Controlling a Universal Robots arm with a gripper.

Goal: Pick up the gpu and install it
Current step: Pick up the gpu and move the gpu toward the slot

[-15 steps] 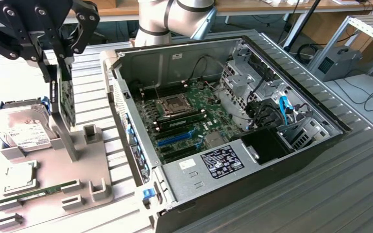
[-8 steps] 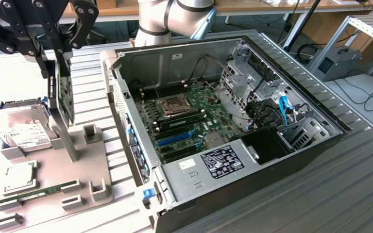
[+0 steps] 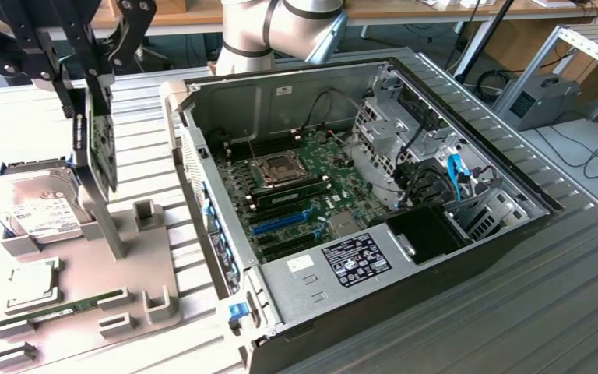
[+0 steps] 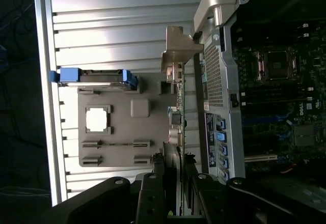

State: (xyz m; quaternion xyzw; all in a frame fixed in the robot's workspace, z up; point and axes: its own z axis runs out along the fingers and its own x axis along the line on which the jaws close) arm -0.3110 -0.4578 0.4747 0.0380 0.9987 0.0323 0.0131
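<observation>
Exterior view: open computer case [image 3: 268,97] takes centre and right of frame, motherboard [image 3: 310,175] exposed, no card seated yet. Grey fixture tray [image 3: 81,296] at lower left. We see gpu [image 3: 100,144] at upper left, hanging upright on edge over tray, well apart from case. Gripper [image 3: 87,80] partly closed, jaws clamped on gpu's top edge. Whether lower edge clears tray post [image 3: 112,230], we cannot tell. We judge pick-up step in hand. Install calls for carrying gpu across and lining its edge connector over blue slot [image 3: 278,224].
</observation>
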